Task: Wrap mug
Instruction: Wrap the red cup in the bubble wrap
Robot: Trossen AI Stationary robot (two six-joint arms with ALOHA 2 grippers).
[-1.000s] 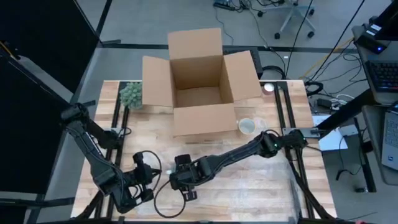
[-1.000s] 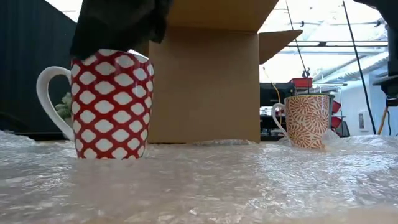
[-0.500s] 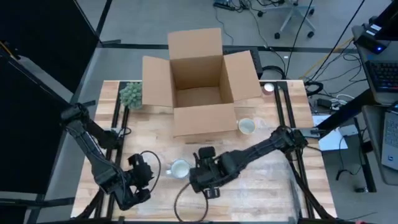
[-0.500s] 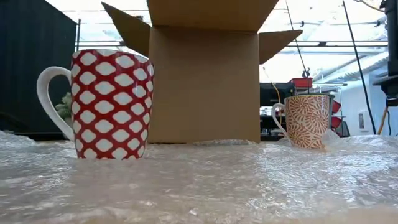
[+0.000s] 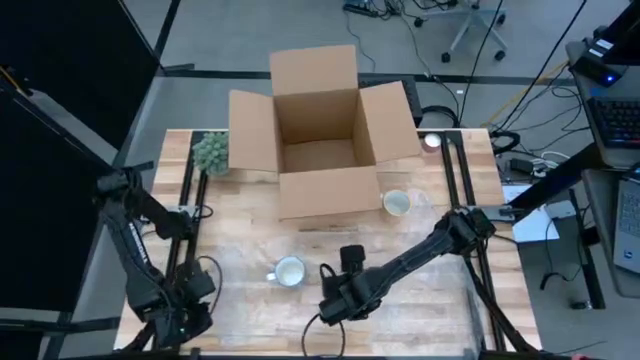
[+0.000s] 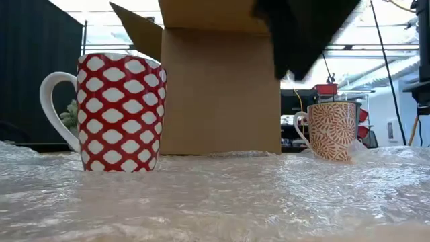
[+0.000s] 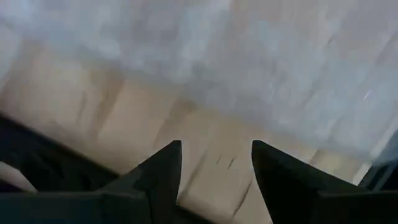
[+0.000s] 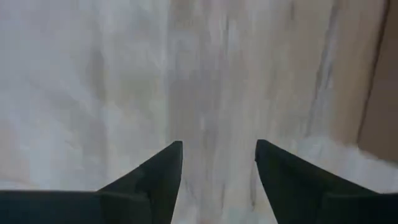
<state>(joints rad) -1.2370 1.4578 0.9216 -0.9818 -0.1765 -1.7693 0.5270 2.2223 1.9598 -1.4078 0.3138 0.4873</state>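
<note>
Since the earlier frames both arms have drawn back from the red-and-white mug (image 5: 289, 271) toward the near edge of the desk (image 5: 440, 300). The left gripper (image 5: 190, 300) now sits at the near left corner, and the right gripper (image 5: 335, 305) lies just right of the mug and nearer the edge. Each gripper's fingers are spread apart and hold nothing, as both wrist views show. The mug stands upright and free on the bubble wrap (image 6: 222, 195) that covers the middle of the desk.

Behind it is an open cardboard box (image 5: 322, 140), with a second, orange-patterned mug (image 5: 397, 203) just right of the box and a small green plant (image 5: 211, 152) to its left.

In the low view a dark arm part hangs in front of the box; that view alone shows the mugs' patterns.
</note>
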